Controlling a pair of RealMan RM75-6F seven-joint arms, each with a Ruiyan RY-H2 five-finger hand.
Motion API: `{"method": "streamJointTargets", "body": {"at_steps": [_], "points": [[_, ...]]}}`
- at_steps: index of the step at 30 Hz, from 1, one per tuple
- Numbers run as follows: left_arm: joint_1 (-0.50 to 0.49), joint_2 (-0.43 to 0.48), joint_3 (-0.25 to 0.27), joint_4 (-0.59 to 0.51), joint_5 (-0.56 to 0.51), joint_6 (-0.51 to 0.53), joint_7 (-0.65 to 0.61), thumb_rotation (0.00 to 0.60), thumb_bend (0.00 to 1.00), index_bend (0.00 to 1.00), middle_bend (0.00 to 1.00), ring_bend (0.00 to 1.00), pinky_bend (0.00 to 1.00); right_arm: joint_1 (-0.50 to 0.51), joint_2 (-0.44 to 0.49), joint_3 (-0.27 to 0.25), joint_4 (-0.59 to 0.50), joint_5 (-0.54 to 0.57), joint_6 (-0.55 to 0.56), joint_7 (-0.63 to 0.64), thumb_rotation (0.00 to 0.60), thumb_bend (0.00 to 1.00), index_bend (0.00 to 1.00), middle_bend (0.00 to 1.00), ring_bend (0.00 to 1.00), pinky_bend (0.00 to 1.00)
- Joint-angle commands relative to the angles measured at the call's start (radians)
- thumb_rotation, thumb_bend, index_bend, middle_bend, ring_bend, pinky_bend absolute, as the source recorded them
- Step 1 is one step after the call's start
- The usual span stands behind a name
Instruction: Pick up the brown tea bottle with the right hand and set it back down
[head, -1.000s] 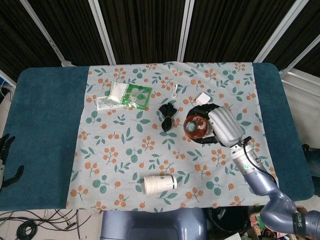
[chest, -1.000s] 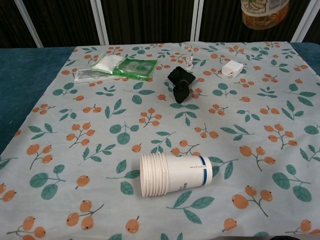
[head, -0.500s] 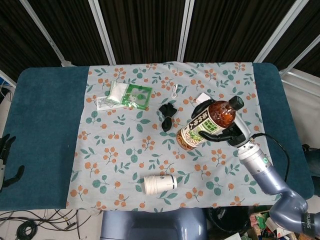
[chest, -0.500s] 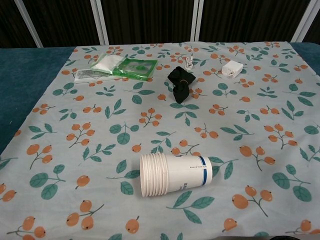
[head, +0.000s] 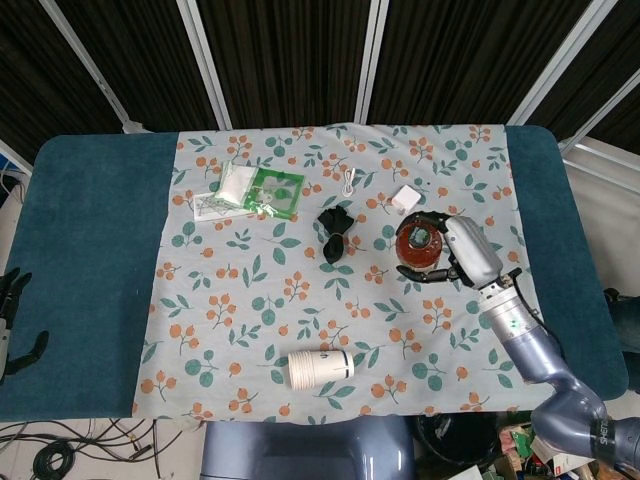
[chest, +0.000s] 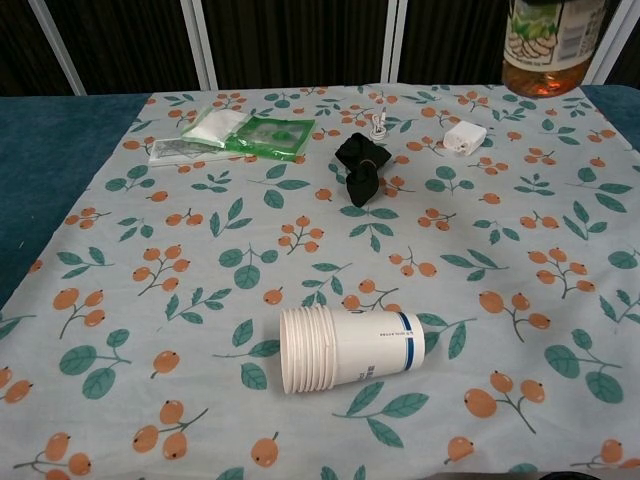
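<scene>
The brown tea bottle (head: 418, 245) is upright in the air, and the head view shows it from above. My right hand (head: 462, 256) grips it from the right side, fingers wrapped around the body. In the chest view only the bottle's lower part (chest: 552, 45) shows at the top right, hanging above the cloth's far edge; the right hand is out of that frame. My left hand (head: 14, 312) hangs off the table's left edge, fingers apart and holding nothing.
On the floral cloth (head: 250, 300) lie a stack of paper cups (chest: 345, 348) on its side, a bundled black cloth (chest: 360, 168), a small white box (chest: 465, 136), a coiled white cable (chest: 378, 122) and green and white packets (chest: 240, 135).
Half a second ago the bottle was tilted with its label showing; now it is upright again. It has come back into the chest view, lower than one second ago.
</scene>
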Motion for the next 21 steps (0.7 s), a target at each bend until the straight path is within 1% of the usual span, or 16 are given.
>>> {"method": "streamJointTargets", "body": {"at_steps": [1,3,4,6,7,9,10,12,13,15,17,18,19,21], "points": [[0.0,0.0,0.0,0.0,0.0,-0.001,0.001,0.6,0.37,0.04,0.0,0.0,0.0,0.009,-0.104,-0.02,0.028,0.22,0.127,-0.854,0.6,0.34,0.46,0.5,0.54,0.6],[0.0,0.0,0.0,0.0,-0.001,-0.001,0.001,0.6,0.37,0.04,0.0,0.0,0.0,0.001,-0.108,-0.005,0.007,0.195,0.161,-0.793,0.6,0.34,0.46,0.49,0.53,0.6],[0.0,0.0,0.0,0.0,-0.001,-0.001,0.001,0.6,0.37,0.04,0.0,0.0,0.0,-0.005,-0.11,0.004,-0.008,0.188,0.17,-0.74,0.6,0.34,0.46,0.49,0.53,0.6],[0.0,0.0,0.0,0.001,-0.001,-0.001,0.003,0.6,0.37,0.04,0.0,0.0,0.0,-0.024,-0.111,0.04,-0.065,0.188,0.171,-0.534,0.6,0.33,0.47,0.49,0.53,0.59],[0.0,0.0,0.001,0.001,-0.001,0.0,0.004,0.6,0.37,0.04,0.0,0.0,0.0,-0.038,-0.103,0.065,-0.104,0.193,0.155,-0.378,0.6,0.33,0.47,0.49,0.53,0.59],[0.0,0.0,0.001,0.0,0.001,0.001,0.004,0.6,0.37,0.04,0.0,0.0,0.0,-0.06,-0.079,0.102,-0.158,0.194,0.118,-0.14,0.6,0.33,0.48,0.49,0.53,0.59],[0.001,0.0,0.0,0.001,0.001,0.002,0.004,0.6,0.37,0.04,0.0,0.0,0.0,-0.079,-0.061,0.135,-0.2,0.187,0.088,0.068,0.6,0.33,0.48,0.49,0.53,0.59],[0.001,0.0,0.001,0.001,0.0,0.002,0.004,0.6,0.37,0.04,0.0,0.0,0.0,-0.107,-0.023,0.166,-0.224,0.145,0.045,0.326,0.6,0.33,0.48,0.49,0.53,0.59],[0.001,0.0,0.001,0.0,0.001,0.001,0.004,0.6,0.37,0.04,0.0,0.0,0.0,-0.127,0.002,0.186,-0.227,0.103,0.029,0.502,0.6,0.33,0.48,0.49,0.53,0.59],[0.001,-0.001,0.002,0.0,0.001,0.001,0.005,0.6,0.37,0.04,0.0,0.0,0.0,-0.152,0.025,0.206,-0.212,0.038,0.033,0.709,0.6,0.33,0.48,0.49,0.53,0.58],[0.001,-0.001,0.001,0.0,0.002,0.002,0.005,0.6,0.37,0.04,0.0,0.0,0.0,-0.171,0.041,0.212,-0.191,-0.023,0.045,0.904,0.6,0.33,0.48,0.49,0.53,0.58],[0.001,-0.001,0.001,0.0,0.002,0.002,0.005,0.6,0.37,0.04,0.0,0.0,0.0,-0.179,0.047,0.214,-0.181,-0.048,0.053,1.001,0.6,0.33,0.48,0.49,0.53,0.58],[0.001,-0.001,0.001,0.0,0.001,0.002,0.005,0.6,0.37,0.04,0.0,0.0,0.0,-0.188,0.055,0.212,-0.163,-0.081,0.063,1.144,0.6,0.33,0.48,0.49,0.53,0.58],[0.001,-0.001,0.001,0.001,0.001,0.001,0.006,0.6,0.37,0.04,0.0,0.0,0.0,-0.194,0.068,0.2,-0.13,-0.127,0.068,1.309,0.6,0.33,0.48,0.49,0.53,0.58]]}}
